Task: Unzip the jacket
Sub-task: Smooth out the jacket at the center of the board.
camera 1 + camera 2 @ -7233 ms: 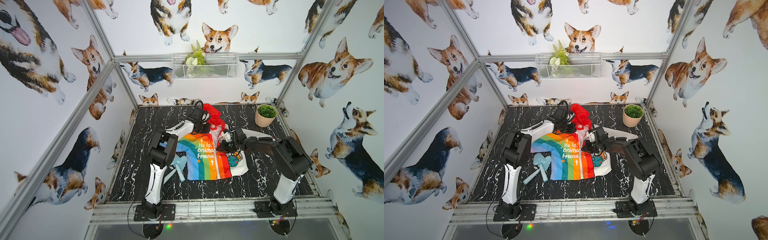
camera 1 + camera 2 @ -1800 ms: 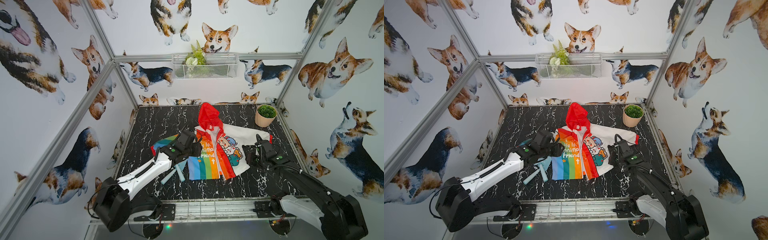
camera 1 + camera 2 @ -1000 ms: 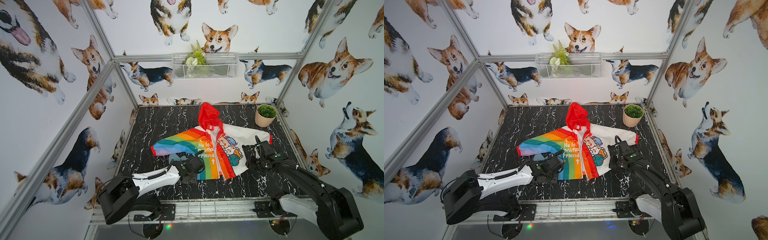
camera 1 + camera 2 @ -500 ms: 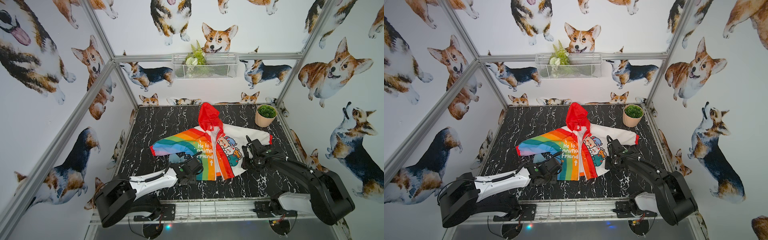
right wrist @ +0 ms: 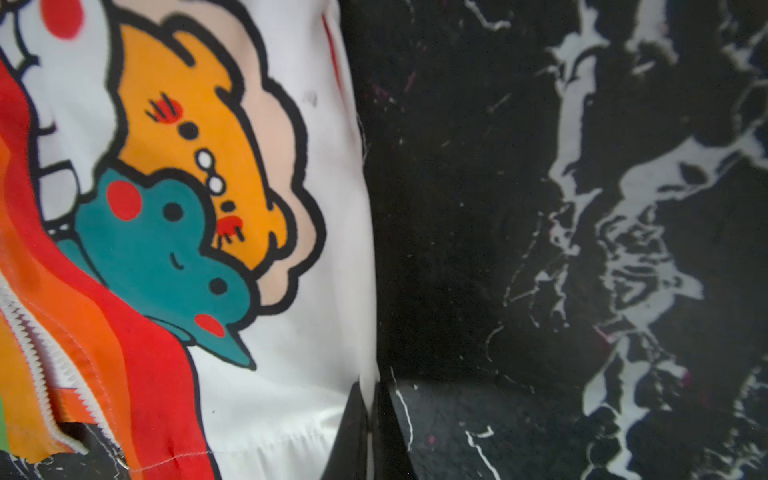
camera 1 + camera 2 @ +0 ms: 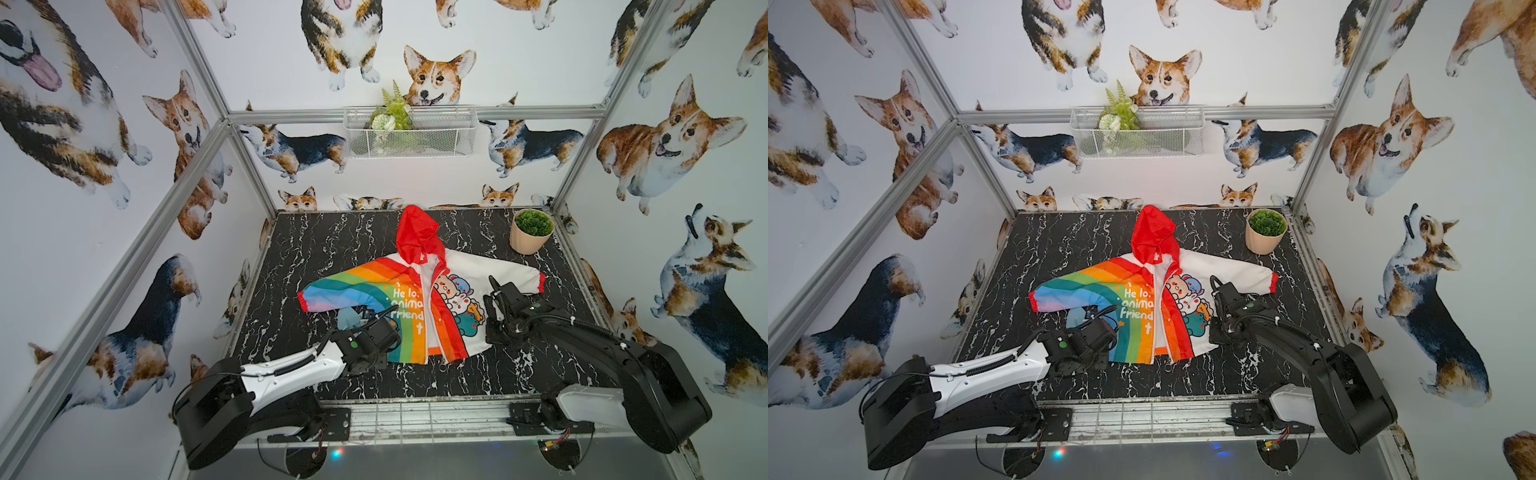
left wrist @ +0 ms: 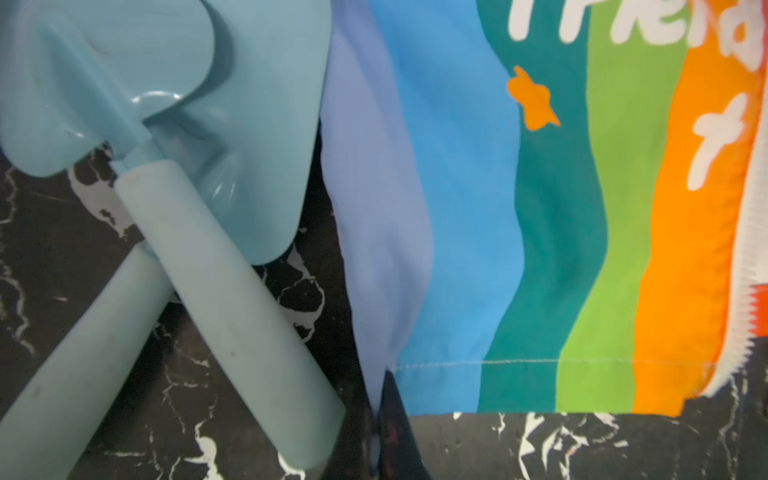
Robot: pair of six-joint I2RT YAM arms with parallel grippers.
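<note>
Unzip looks basically done. The zipper (image 5: 35, 345) teeth hang free to the hem and the halves are parted, though near the collar we can't quite tell. The jacket (image 6: 409, 316) lies flat mid-desk (image 6: 332, 249), hood (image 6: 415, 232) toward the back wall, rainbow half apart from the cartoon half. The left tool (image 7: 376, 411) pinches the lilac hem corner. The right tool (image 5: 371, 399) is clamped on the white hem edge.

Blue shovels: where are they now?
The shovels lie crossed on the table on the robot's left, beside the jacket's rainbow half, clear in the left wrist view; in both top views they peek out below the rainbow sleeve, by the left arm.
</note>
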